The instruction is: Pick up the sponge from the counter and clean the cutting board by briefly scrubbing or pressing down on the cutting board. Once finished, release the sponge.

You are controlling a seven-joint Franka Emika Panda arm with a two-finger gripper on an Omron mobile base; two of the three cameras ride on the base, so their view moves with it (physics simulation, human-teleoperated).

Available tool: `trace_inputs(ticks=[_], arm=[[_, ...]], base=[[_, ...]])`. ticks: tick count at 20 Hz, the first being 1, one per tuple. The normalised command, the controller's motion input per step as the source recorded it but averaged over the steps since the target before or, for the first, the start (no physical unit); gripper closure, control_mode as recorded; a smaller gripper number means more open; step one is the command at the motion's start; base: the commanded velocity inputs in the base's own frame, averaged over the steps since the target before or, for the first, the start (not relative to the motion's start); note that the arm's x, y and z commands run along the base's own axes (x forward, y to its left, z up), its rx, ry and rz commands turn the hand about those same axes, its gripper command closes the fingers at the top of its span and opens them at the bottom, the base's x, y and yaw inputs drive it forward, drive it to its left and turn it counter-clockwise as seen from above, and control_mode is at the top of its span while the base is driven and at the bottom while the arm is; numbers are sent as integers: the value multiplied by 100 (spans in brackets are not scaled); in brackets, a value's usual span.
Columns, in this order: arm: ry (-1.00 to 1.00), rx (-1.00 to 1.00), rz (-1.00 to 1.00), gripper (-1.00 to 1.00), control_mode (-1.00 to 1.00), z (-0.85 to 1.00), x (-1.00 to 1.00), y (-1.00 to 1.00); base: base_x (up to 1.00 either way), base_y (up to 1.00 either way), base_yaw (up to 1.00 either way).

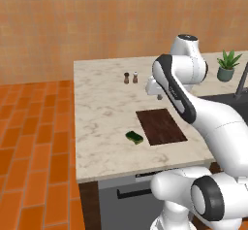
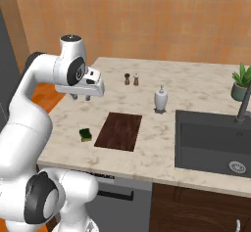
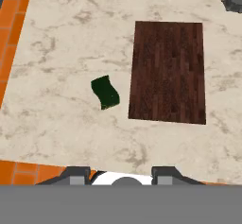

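From my seat at the controls, I read the right base view from the left: the white arm's two-finger gripper (image 2: 81,97) hangs high over the left part of the large beige-cream marble-patterned counter (image 2: 196,96), its jaws spread open and holding nothing. Below it, the small rectangular sponge with a dark green top and yellow-green layer (image 2: 86,134) lies flat on the counter, just beside the left edge of the flat dark brown wood-grain cutting board (image 2: 119,130) but apart from it. Behind the board I see two small shakers, one dark (image 2: 127,79) and one pale-topped (image 2: 136,79), standing close together. Further right a white soap dispenser (image 2: 161,99) stands near the corner of the dark sink basin (image 2: 211,143), and a potted green plant (image 2: 241,82) sits at the far right.

In the hand view I look down on the sponge (image 3: 105,92) left of the board (image 3: 168,72), a strip of bare counter (image 3: 56,100) between them
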Motion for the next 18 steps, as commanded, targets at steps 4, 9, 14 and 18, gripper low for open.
trace_inputs(ticks=[4, 9, 14, 18], arm=[[-1, 0, 0, -100, -100, -1, -38, 0], [-1, -2, 3, -100, -100, -17, -45, 12], [1, 0, 10, -100, -100, -44, 0, 36], [-1, 0, 11, -100, -100, -52, 0, 17]], base=[[0, 0, 0], [0, 0, 0], [0, 0, 0], [0, 0, 0]])
